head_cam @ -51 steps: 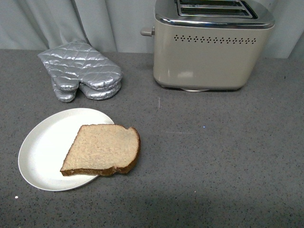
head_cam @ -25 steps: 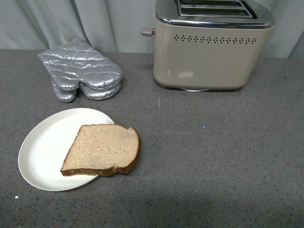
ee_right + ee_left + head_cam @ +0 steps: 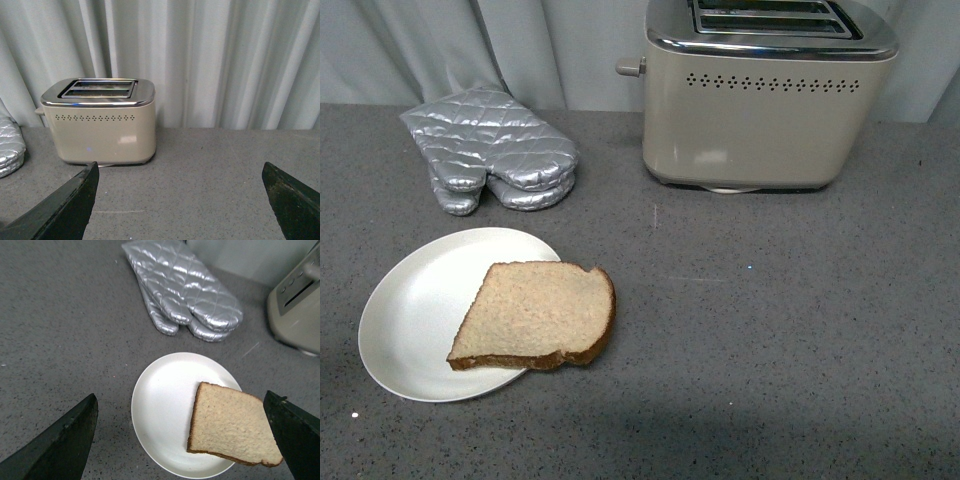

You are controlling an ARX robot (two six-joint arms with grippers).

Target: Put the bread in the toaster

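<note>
The bread [image 3: 536, 315] is one light-brown slice with a darker crust. It lies flat, half on a white plate [image 3: 415, 310], its crust end hanging over the plate's right rim. It also shows in the left wrist view [image 3: 230, 424]. The beige toaster [image 3: 765, 105] with a chrome top and two empty slots stands at the back right; it shows in the right wrist view [image 3: 100, 122] too. My left gripper [image 3: 182, 440] is open short of the plate and bread, apart from them. My right gripper [image 3: 180, 200] is open over bare counter, well short of the toaster. Neither gripper shows in the front view.
A silver quilted oven mitt [image 3: 490, 150] lies at the back left, behind the plate; it also shows in the left wrist view [image 3: 180, 287]. A grey curtain [image 3: 200, 60] hangs behind the toaster. The counter [image 3: 770, 330] is dark grey and speckled.
</note>
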